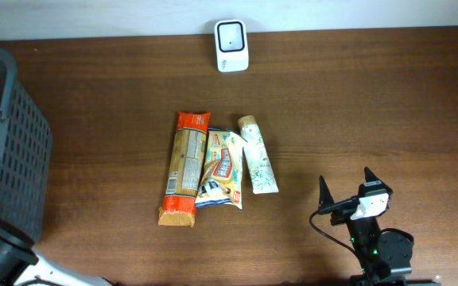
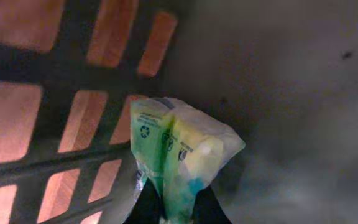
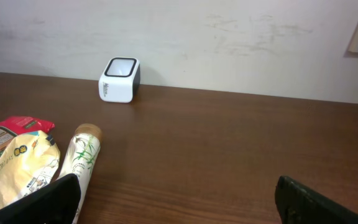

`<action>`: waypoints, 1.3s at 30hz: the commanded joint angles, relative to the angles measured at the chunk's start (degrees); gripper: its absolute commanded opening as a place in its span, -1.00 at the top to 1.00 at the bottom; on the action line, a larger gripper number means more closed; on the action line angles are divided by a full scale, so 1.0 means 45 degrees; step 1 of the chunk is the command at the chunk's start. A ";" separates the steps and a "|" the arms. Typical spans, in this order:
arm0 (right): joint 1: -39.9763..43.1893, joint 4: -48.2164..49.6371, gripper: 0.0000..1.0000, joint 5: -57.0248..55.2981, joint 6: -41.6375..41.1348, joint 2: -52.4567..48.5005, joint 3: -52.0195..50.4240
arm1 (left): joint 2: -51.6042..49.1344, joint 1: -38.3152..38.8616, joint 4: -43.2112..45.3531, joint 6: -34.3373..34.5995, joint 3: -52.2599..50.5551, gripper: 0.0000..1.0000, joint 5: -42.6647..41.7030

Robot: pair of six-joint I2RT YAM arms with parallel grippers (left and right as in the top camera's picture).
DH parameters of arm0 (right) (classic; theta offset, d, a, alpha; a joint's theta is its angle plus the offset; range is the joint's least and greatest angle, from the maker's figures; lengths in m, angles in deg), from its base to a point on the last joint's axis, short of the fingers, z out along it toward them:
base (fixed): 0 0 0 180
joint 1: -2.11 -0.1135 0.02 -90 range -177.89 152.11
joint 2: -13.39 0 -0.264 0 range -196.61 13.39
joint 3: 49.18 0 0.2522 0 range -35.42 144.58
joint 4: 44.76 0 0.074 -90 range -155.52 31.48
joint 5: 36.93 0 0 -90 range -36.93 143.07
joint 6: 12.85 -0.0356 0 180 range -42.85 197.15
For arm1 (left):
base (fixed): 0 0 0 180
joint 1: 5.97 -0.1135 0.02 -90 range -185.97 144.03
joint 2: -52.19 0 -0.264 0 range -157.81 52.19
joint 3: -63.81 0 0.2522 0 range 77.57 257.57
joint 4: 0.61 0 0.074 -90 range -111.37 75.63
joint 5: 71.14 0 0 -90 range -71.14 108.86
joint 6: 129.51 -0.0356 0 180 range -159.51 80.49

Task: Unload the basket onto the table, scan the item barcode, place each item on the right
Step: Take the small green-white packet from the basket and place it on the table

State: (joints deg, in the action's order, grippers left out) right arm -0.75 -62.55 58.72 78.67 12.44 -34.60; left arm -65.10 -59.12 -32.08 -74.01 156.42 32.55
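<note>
In the left wrist view my left gripper [image 2: 178, 210] is shut on the lower end of a green and yellow plastic packet [image 2: 182, 146], down inside the dark basket [image 2: 61, 163]. The white barcode scanner [image 1: 231, 45] stands at the table's far edge, and it also shows in the right wrist view as the scanner [image 3: 119, 79]. My right gripper [image 1: 345, 178] stands open near the front right, nothing between its fingers [image 3: 53, 200]. In the overhead view the left gripper and packet are hidden.
The dark slatted basket [image 1: 10, 143] stands at the table's left edge. An orange-red cracker pack [image 1: 185, 167], a blue and white snack bag [image 1: 221, 169] and a white and green tube [image 1: 258, 156] lie side by side mid-table, left of my right gripper.
</note>
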 commanded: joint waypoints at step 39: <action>0.0058 -0.0005 -0.97 -0.0015 -0.0058 0.0049 -0.0112 | 0.1039 1.3882 -0.8811 0.9894 -0.0063 -0.57 -0.3332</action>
State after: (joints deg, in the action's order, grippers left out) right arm -0.75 -62.55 58.75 78.65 12.44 -34.60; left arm -59.42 3.24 -71.97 -29.57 156.12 19.05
